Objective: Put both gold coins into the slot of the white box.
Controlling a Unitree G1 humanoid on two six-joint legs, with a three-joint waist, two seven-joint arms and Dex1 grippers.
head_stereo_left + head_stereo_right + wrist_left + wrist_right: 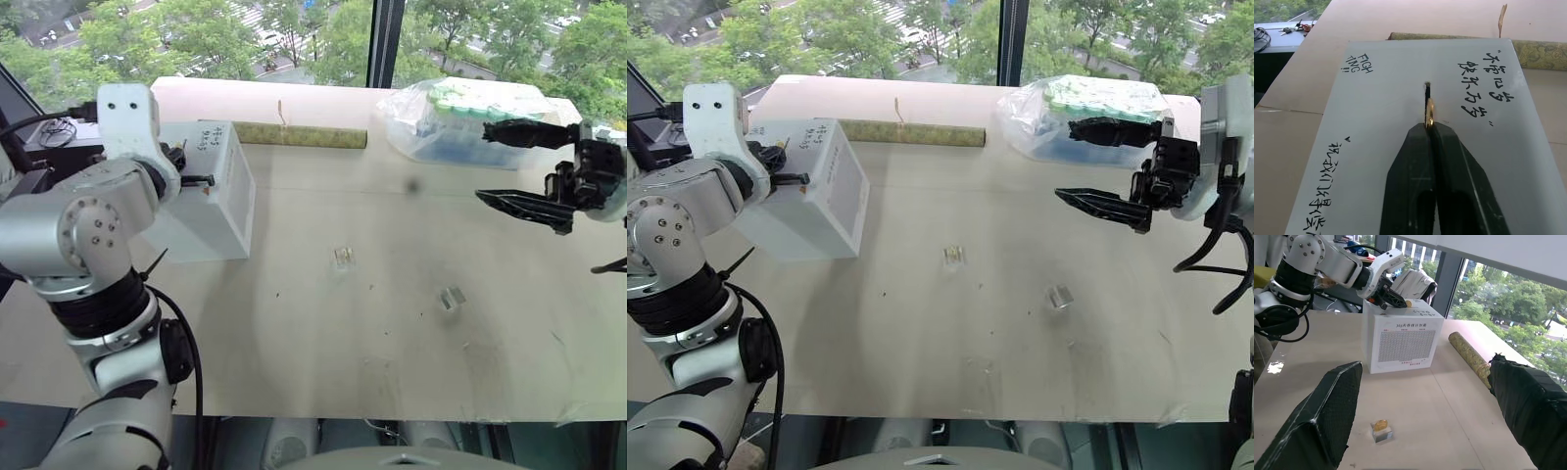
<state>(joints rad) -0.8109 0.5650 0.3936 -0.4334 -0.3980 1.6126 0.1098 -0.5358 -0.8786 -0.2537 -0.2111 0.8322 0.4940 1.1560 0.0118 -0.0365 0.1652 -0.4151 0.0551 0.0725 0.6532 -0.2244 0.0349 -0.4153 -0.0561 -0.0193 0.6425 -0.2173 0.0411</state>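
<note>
Left wrist view: one gold coin (1429, 112) is pinched by left gripper (1429, 126) at slot (1427, 95) (half in); right wrist view: 2nd coin (1381, 424) left below wide-apart right gripper (519, 166).

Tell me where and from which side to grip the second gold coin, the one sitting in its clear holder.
Grip the gold coin by its upper edge, coming from above. It sits in the small clear holder on the table, so only its top is exposed. Judging by this, the open right gripper should straddle its two flat faces.

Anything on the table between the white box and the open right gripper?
Yes: in the right wrist view a clear holder with a gold coin lies between the right gripper and the white box.
</note>
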